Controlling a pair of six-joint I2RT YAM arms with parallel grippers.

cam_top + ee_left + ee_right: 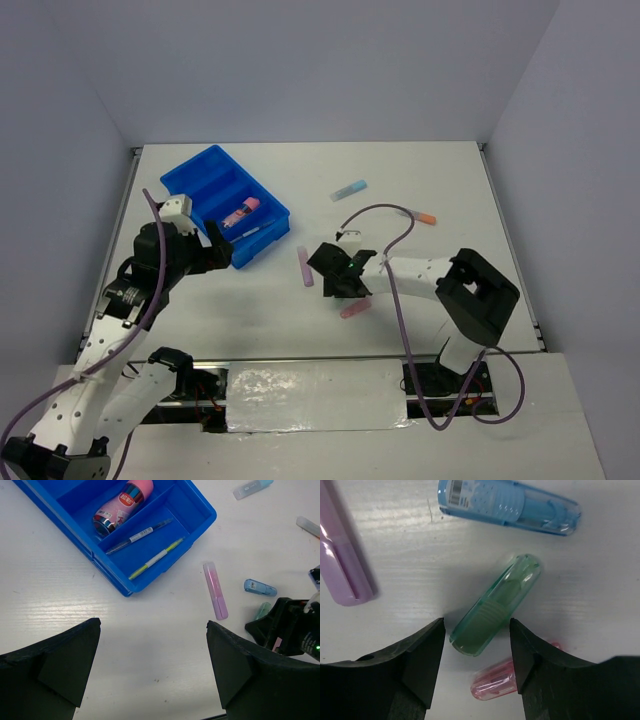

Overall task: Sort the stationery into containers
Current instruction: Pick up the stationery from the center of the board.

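Note:
The blue tray stands at the back left; in the left wrist view it holds a pink-capped bottle, a dark pen and a yellow pencil. My left gripper is open and empty over bare table near the tray's front corner. My right gripper is open and low over the table, its fingertips on either side of the near end of a green stick. A blue stick, a purple stick and a pink stick lie around it.
A light blue stick and an orange-tipped white stick lie at the back right of the centre. The purple stick lies between the two grippers, and the pink stick just in front of the right gripper.

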